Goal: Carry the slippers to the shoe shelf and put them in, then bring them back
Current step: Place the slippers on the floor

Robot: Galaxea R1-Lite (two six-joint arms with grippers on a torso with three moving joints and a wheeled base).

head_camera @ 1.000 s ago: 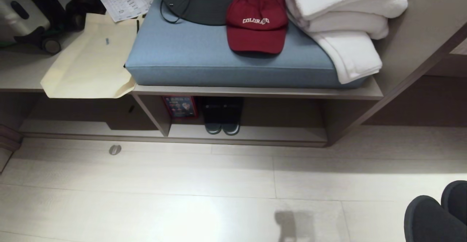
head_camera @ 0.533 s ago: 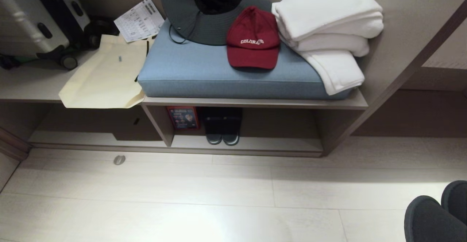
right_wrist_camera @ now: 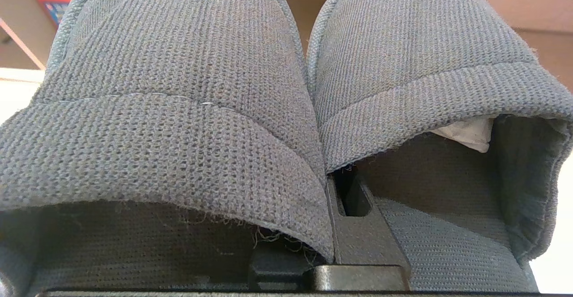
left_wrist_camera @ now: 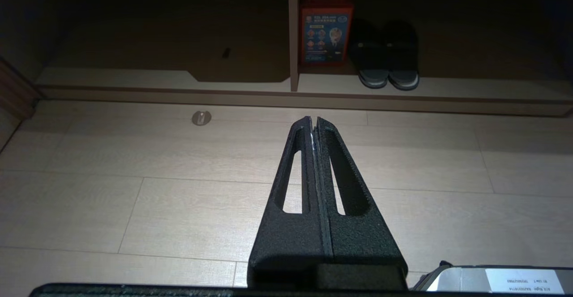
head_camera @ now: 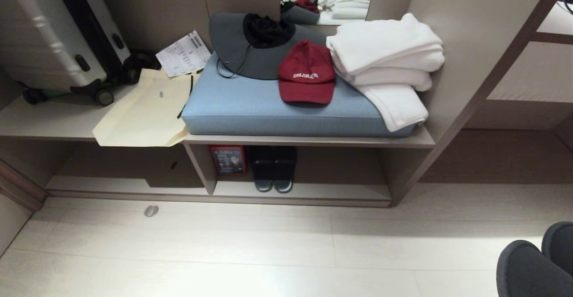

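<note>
Down at your right gripper (right_wrist_camera: 333,243) you had the flat grey-blue fabric slippers (right_wrist_camera: 179,109) pinched, carrying step; next, I'd guess, reach into the pale wood-grain shoe shelf (head_camera: 340,193).

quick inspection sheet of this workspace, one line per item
surface: pale plank floor in front of the shoe shelf
job's things: slippers clamped side by side by the right gripper, toes also visible at the head view's lower right; not yet in the shelf
clutter: dark pair of shoes and red box in the shelf; blue cushion on top with red cap, grey hat, white towels; paper bag, suitcase
grippers: left gripper shut, empty, above the floor; right shut on the slippers
cables: nothing seen
surroundings: beige wall panels, mirror behind the hat
</note>
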